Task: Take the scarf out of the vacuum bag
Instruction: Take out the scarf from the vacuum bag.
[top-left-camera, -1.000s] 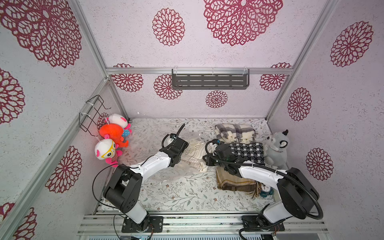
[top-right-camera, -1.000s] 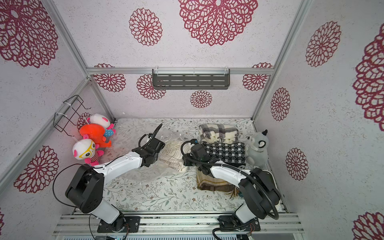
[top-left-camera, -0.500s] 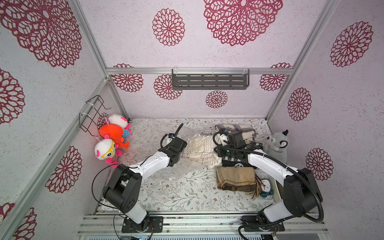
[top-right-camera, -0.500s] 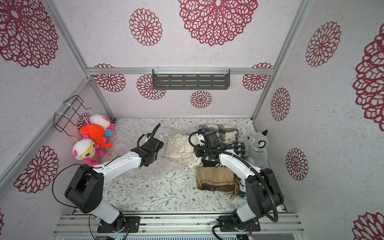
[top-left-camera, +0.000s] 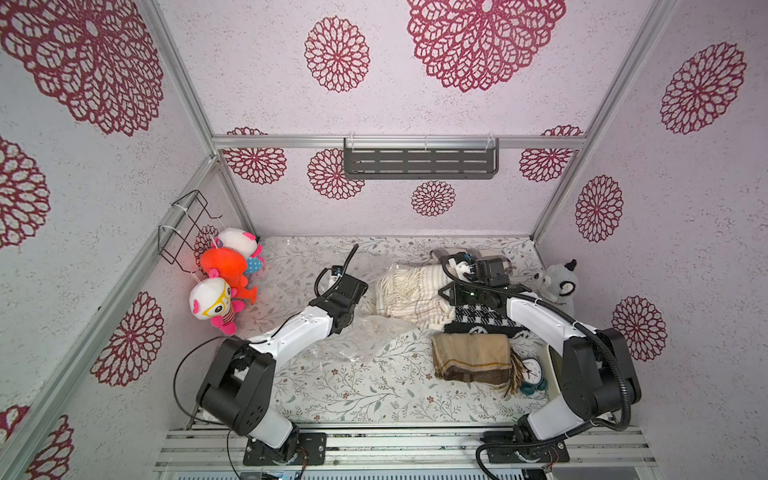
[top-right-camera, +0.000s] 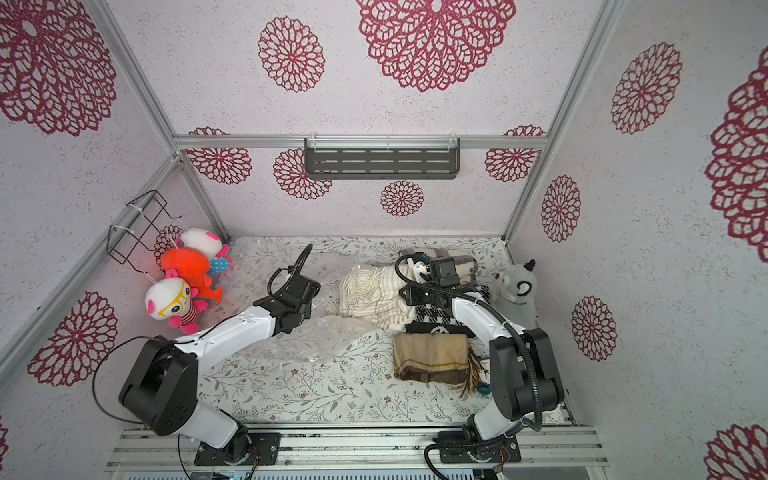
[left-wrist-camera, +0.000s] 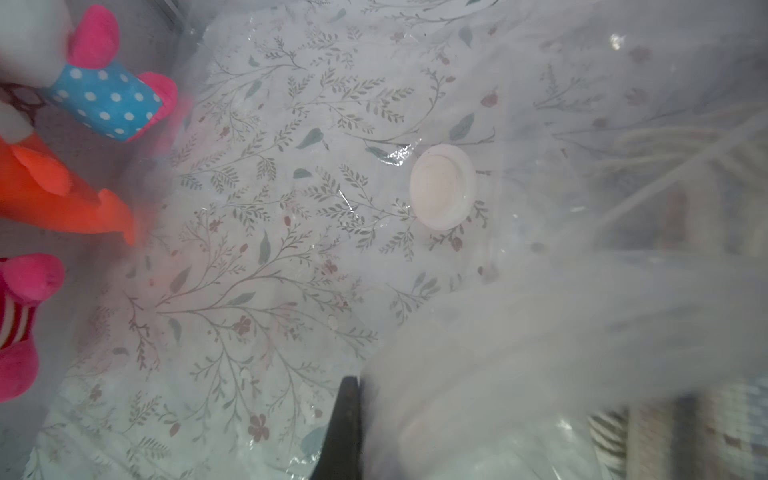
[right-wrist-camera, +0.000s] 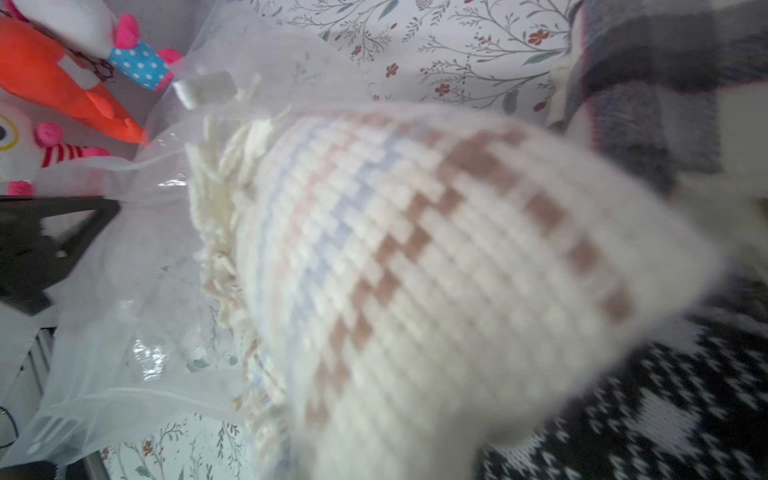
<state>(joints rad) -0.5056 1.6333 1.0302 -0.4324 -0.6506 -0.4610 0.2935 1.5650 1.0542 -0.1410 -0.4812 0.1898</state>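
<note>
Against right tool (top-left-camera: 447, 294), cream scarf (top-left-camera: 409, 293)

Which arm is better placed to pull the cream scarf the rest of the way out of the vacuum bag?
Right. The right gripper is shut on the cream scarf, whose fringed end lies in the mouth of the vacuum bag. The left gripper is shut on the plastic, anchoring the bag.

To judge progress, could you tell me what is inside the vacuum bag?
Only the fringed end of the cream scarf seems inside the vacuum bag; the rest looks empty, floral tablecloth showing through. The left arm hides part.
</note>
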